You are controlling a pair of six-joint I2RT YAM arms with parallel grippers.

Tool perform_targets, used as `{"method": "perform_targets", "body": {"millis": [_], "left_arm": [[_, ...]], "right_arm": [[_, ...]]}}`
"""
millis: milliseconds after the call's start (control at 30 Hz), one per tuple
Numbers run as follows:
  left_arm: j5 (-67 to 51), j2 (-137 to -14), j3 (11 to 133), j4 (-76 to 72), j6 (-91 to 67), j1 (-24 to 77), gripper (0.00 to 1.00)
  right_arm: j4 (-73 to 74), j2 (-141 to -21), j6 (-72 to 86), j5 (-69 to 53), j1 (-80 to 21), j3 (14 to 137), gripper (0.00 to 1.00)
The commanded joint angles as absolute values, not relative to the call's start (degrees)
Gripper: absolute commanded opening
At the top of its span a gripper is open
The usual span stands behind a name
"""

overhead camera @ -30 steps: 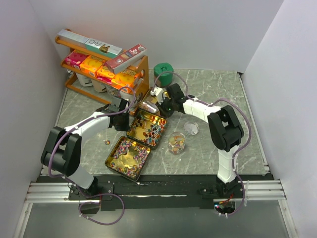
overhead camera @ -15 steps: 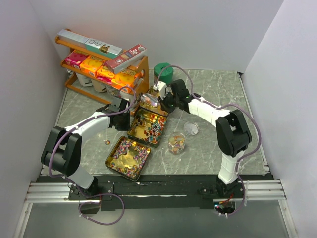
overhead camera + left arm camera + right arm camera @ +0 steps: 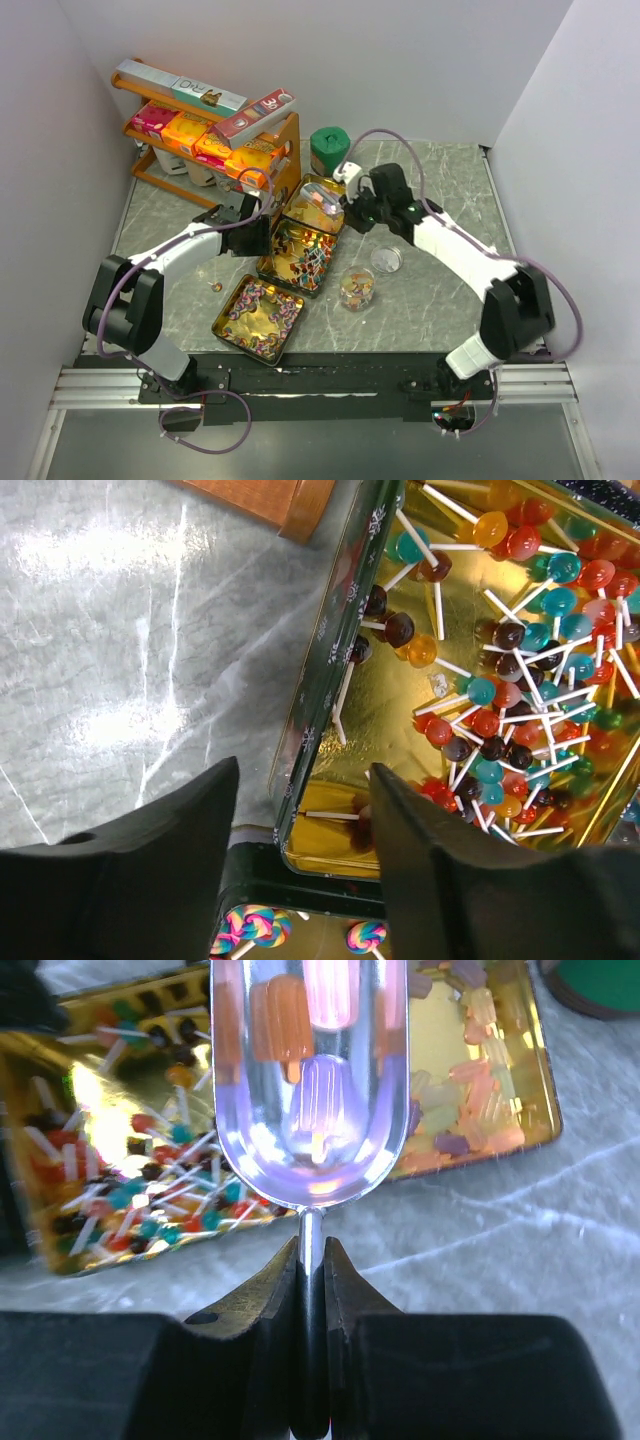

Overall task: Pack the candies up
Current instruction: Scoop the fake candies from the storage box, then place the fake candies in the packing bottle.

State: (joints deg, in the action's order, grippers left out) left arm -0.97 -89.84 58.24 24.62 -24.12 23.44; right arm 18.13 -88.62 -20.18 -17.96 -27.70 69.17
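- The left claw (image 3: 300,815) has just sprung apart. A moment ago it was pinched nearly shut at the rim of the middle tin (image 3: 320,710). Now its black fingers (image 3: 140,870) stand wide, one outside that tin's wall and one over its floor, gripping nothing.
- Ahead of that claw and to its right lie the lollipop candies (image 3: 520,680), red, blue and orange heads on white sticks, heaped in the middle tin. Just under the claw peep the swirl candies (image 3: 250,927) of the near tin (image 3: 222,322).
- I take it the left arm was steadying the middle tin and has let go, so it should now sit free on the table (image 3: 120,630).
- The right claw (image 3: 312,1260) is narrow, clamped on the thin stem of the clear scoop (image 3: 310,1110). It has drawn off to its right since a second ago, scoop and all.
- Straight ahead of it, in the scoop's bowl, ride a few orange and purple ice-lolly-shaped candies (image 3: 285,1015). Below the bowl, to the right, is the far tin (image 3: 430,1030) they seem to come from.
- The glass jar (image 3: 357,288) waits back toward the arm bases from the right claw, apart from it, with some sweets already inside. To my eye the load is up, and carrying it level to that jar comes next.
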Motion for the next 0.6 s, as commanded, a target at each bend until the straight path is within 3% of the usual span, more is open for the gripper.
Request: {"method": "perform_targets", "body": {"millis": [0, 100, 300, 433, 567], "left_arm": [[-0.2, -87.0, 60.3, 24.1, -23.6, 23.4, 0.65], [2.0, -85.9, 60.1, 24.3, -23.6, 23.4, 0.78], [3.5, -84.5, 59.9, 24.1, -23.9, 23.5, 0.92], [3.5, -83.5, 58.6, 22.5, -24.5, 23.4, 0.99], [3.8, -82.1, 57.3, 21.4, -25.0, 23.4, 0.96]], "right_arm": [[18.5, -79.6, -12.9, -16.8, -27.3, 65.0, 0.0], [21.4, -74.9, -9.2, -15.2, -27.3, 62.6, 0.0], [32.9, -67.1, -1.9, -9.9, -27.4, 60.8, 0.0], [39.6, -61.5, 2.5, -6.3, -27.5, 58.8, 0.0], [46.1, -56.6, 5.4, -4.9, -27.6, 57.8, 0.0]]}}
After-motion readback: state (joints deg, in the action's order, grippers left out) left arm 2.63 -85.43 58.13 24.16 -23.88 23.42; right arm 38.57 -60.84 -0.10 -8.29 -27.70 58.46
